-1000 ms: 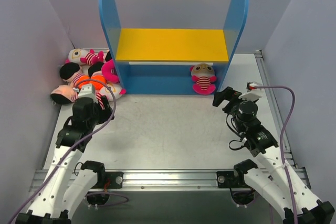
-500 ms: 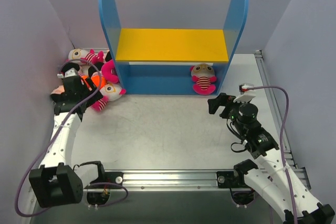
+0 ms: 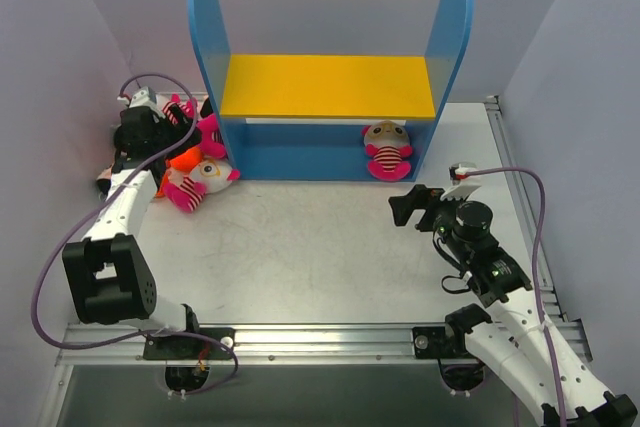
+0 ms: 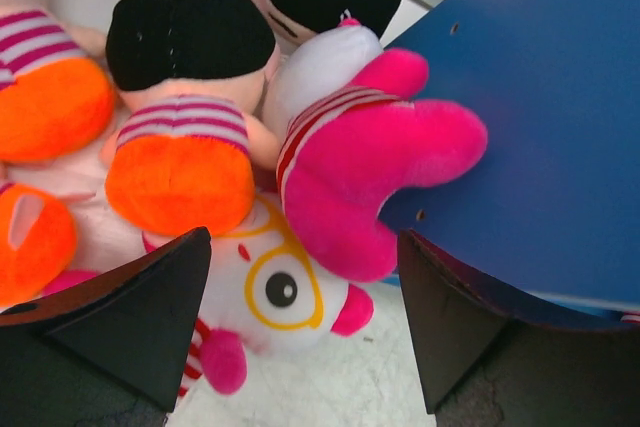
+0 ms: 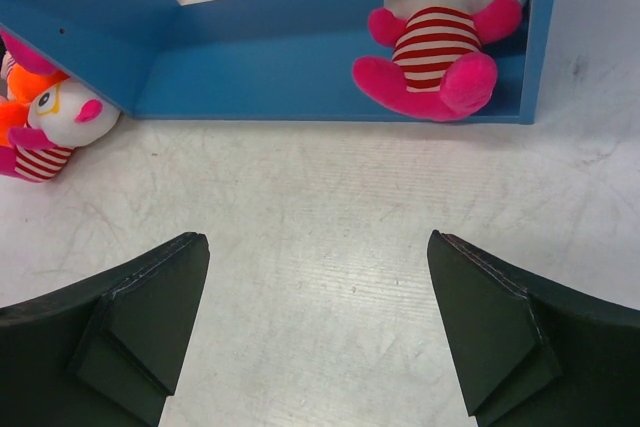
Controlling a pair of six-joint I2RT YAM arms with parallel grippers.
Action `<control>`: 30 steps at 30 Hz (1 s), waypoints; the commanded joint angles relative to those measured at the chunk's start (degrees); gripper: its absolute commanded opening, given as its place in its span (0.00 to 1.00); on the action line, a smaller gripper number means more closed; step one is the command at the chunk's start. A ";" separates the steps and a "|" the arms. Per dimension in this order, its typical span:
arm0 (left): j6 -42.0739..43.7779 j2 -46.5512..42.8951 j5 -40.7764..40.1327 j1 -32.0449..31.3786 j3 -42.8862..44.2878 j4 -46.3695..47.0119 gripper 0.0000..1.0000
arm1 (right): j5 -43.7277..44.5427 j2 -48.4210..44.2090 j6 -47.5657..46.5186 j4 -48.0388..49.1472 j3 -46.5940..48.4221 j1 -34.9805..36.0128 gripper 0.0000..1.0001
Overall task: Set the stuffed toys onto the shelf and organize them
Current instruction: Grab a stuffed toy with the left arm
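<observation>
1 striped toy (image 3: pixel 387 150) on shelf (image 3: pixel 327 87) lower lvl, right end; rest in pile (image 3: pixel 195 179) left of shelf. L gripper (image 4: pixel 302 247) over pile, R gripper (image 5: pixel 318 239) before shelf; both open, empty.

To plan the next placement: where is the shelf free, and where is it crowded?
The yellow upper board is bare. The blue base is free left of the seated toy. Crowded: the toy pile outside the left side panel.
</observation>
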 commanded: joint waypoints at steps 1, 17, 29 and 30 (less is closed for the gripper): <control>-0.12 3.34 5.66 1.41 4.50 6.76 0.84 | -2.64 -0.50 -1.10 2.53 -0.44 -0.24 0.96; -5.13 16.27 16.39 2.64 6.44 15.80 0.71 | -5.19 2.74 -1.28 4.99 -0.79 -0.07 0.95; -10.40 11.90 19.82 4.22 2.22 23.19 0.02 | -6.86 4.33 -1.37 6.31 -0.53 0.20 0.94; -10.75 11.10 19.73 4.66 1.87 23.37 0.02 | -7.03 4.59 -1.45 6.48 -0.36 0.20 0.94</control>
